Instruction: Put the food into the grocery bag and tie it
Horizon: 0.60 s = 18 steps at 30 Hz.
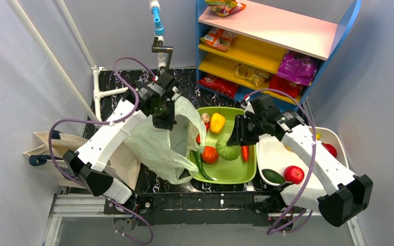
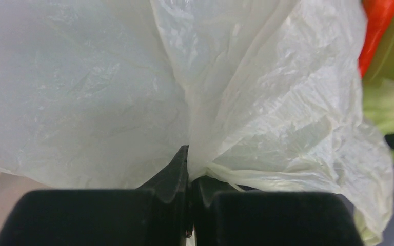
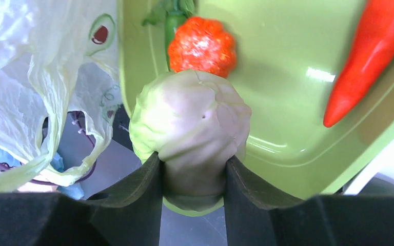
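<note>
Top external: green tray [image 1: 236,171] holds tomato [image 1: 210,155], chilli [image 1: 244,152], pepper [image 1: 217,123].

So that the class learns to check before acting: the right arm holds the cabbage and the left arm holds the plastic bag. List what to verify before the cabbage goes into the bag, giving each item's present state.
1. Right jaws grip the cabbage: ok, it is pressed from both sides.
2. Left jaws hold the grocery bag: ok, shut on bunched plastic.
3. Bag close to the green tray: ok, it hangs at the tray's left rim.
4. Bag mouth open wide enough for the cabbage: cannot tell.
5. Cabbage lifted off the tray: ok, it is held above it.
</note>
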Motion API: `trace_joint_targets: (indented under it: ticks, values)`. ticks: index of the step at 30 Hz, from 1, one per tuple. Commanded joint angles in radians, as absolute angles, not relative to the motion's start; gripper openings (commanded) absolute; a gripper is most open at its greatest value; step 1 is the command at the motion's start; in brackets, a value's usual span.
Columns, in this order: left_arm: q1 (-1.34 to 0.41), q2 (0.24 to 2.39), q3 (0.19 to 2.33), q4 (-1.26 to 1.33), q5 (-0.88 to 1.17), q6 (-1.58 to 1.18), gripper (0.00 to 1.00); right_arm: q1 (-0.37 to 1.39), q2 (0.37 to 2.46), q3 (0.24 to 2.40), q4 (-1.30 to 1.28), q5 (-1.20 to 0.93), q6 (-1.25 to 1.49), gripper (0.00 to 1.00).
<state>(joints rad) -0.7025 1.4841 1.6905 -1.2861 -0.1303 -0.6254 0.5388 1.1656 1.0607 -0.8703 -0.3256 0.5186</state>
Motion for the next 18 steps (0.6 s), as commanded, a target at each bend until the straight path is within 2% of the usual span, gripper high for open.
trace_joint_targets:
  ticks: [1, 8, 11, 14, 18]
  values:
    - [-0.612, 1.519, 1.844, -1.374, -0.075, -0.682, 0.0, 0.543, 1.14, 1.211, -0.979, -0.272, 0.504, 0.3]
    - [-0.483, 1.607, 2.129, -1.458, -0.001, -0.709, 0.0, 0.542, 1.153, 1.418, -1.054, -0.205, 0.505, 0.29]
    - [-0.441, 1.617, 2.204, -1.462, 0.092, -0.741, 0.0, 0.541, 1.16, 1.494, -1.075, -0.189, 0.503, 0.29]
    - [-0.408, 1.6, 2.216, -1.429, 0.17, -0.783, 0.0, 0.541, 1.159, 1.527, -1.08, -0.178, 0.503, 0.29]
    - [-0.385, 1.549, 2.123, -1.355, 0.253, -0.874, 0.0, 0.541, 1.16, 1.542, -1.082, -0.172, 0.504, 0.29]
